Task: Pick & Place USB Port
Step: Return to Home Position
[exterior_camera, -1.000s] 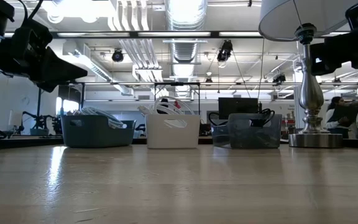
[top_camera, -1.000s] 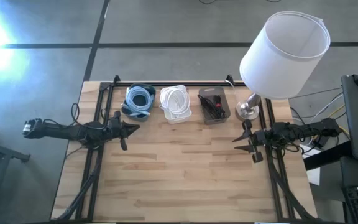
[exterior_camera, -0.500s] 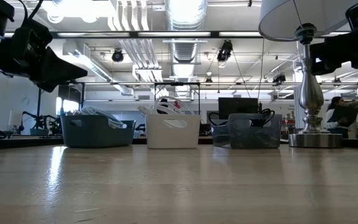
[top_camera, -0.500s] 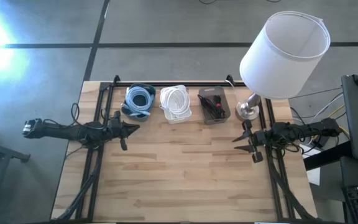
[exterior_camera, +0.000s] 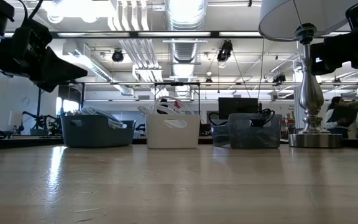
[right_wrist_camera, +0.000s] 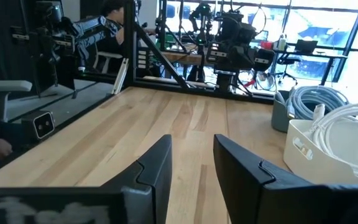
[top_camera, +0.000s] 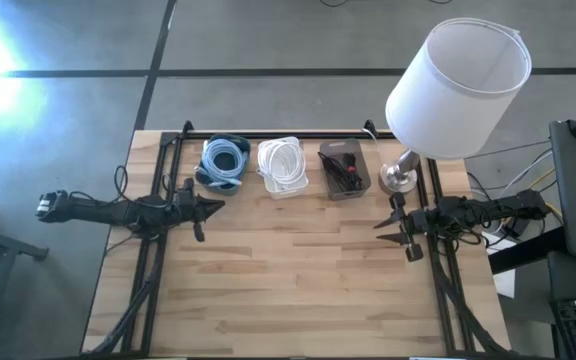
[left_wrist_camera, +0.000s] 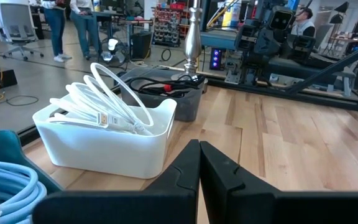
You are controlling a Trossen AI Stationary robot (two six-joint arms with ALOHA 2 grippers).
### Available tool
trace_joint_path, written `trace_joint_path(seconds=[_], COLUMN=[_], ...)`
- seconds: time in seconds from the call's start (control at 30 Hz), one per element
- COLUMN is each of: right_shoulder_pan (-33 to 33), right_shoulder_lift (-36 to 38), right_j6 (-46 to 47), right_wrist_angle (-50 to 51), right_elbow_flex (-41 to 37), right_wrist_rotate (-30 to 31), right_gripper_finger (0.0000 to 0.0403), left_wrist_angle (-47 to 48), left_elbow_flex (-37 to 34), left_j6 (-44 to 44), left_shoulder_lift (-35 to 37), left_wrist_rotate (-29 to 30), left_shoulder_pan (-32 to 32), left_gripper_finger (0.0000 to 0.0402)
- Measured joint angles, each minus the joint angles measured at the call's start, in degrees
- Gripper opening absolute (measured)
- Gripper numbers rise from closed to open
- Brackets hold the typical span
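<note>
Three small bins stand in a row along the table's far edge. A blue one (top_camera: 224,163) holds coiled light-blue cable, a white one (top_camera: 284,167) holds white cables, and a dark grey one (top_camera: 345,169) holds black and red cables. My left gripper (top_camera: 218,205) hovers above the table's left side, just near of the blue bin, with its fingers shut (left_wrist_camera: 199,163). My right gripper (top_camera: 383,232) hovers above the right side, near of the lamp base, fingers open (right_wrist_camera: 191,163) with a narrow gap. Neither touches anything.
A table lamp with a white shade (top_camera: 458,86) stands on a metal base (top_camera: 399,179) at the far right corner, close to my right gripper. A dark frame rail (top_camera: 278,133) runs along the far edge. Bare wooden tabletop (top_camera: 288,270) spreads between the arms and toward the near edge.
</note>
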State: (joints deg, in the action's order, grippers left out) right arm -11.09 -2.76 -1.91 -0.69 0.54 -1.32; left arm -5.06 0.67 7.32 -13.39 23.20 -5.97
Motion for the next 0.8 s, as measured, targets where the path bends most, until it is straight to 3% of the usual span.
trace_joint_path(seconds=[0.5,0.8], right_shoulder_pan=[0.0,0.0], right_shoulder_lift=[0.0,-0.02], right_j6=[-0.01,-0.02], right_wrist_angle=[0.0,0.0], right_elbow_flex=[0.0,0.0], right_wrist_rotate=[-0.01,-0.02], right_gripper_finger=[0.0132,0.0122], left_wrist_angle=[0.01,0.01], left_elbow_flex=[0.0,0.0], left_j6=[0.01,0.01], left_shoulder_lift=[0.0,0.0], left_wrist_rotate=[0.0,0.0], left_shoulder_pan=[0.0,0.0], left_gripper_finger=[0.0012,0.0012])
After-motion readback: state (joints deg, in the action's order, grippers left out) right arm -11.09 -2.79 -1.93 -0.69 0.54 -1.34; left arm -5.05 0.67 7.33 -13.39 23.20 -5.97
